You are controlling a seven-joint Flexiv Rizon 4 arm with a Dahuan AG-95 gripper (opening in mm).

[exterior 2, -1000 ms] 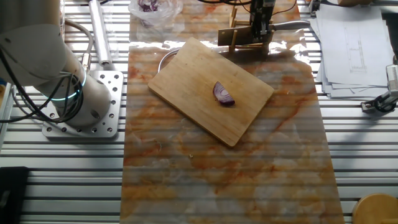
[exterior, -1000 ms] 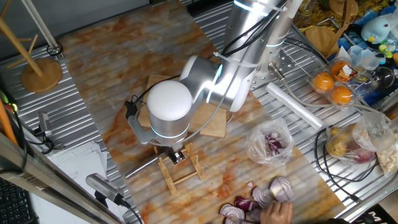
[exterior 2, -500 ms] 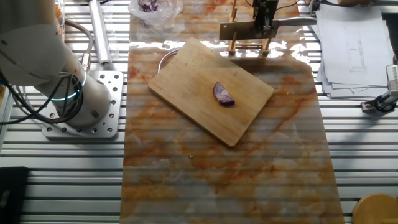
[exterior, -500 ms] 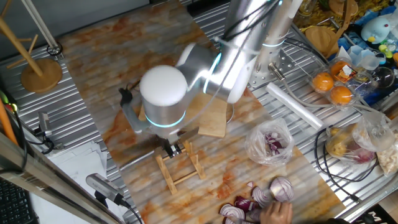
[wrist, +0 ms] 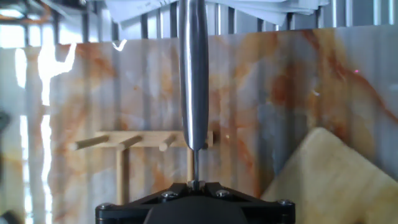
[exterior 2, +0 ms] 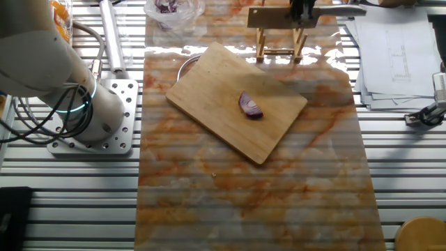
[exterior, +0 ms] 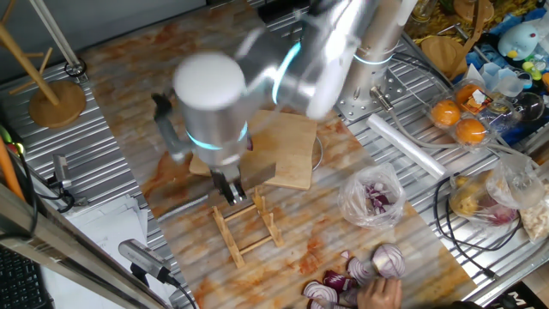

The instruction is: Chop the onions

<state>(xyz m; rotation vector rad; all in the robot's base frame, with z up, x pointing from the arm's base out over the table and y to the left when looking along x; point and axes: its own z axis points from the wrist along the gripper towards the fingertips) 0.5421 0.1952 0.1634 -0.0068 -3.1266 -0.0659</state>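
The onion wedge [exterior 2: 251, 104], red-purple with a pale cut face, lies in the middle of the wooden cutting board [exterior 2: 216, 97]. In one fixed view the arm hides the wedge and only part of the board [exterior: 292, 159] shows. My gripper [exterior: 230, 190] hangs above the wooden knife rack [exterior: 244, 232], beyond the board's far end [exterior 2: 303, 8]. It is shut on a knife. In the hand view the knife's steel handle [wrist: 193, 81] runs straight out from my gripper [wrist: 196, 185]. The wide blade [exterior 2: 272, 17] hangs just above the rack [exterior 2: 279, 49].
A clear bag of purple onion pieces [exterior: 371, 196] and bigger onion halves [exterior: 364, 270] lie beyond the rack. Paper sheets [exterior 2: 397, 49] lie beside it. A metal dish edge [exterior 2: 187, 66] sticks out from under the board. The arm's base [exterior 2: 90, 118] stands at the board's side.
My gripper has risen with the knife, lifting the blade up out of the wooden rack and away from the cutting board. The onion wedge has not moved.
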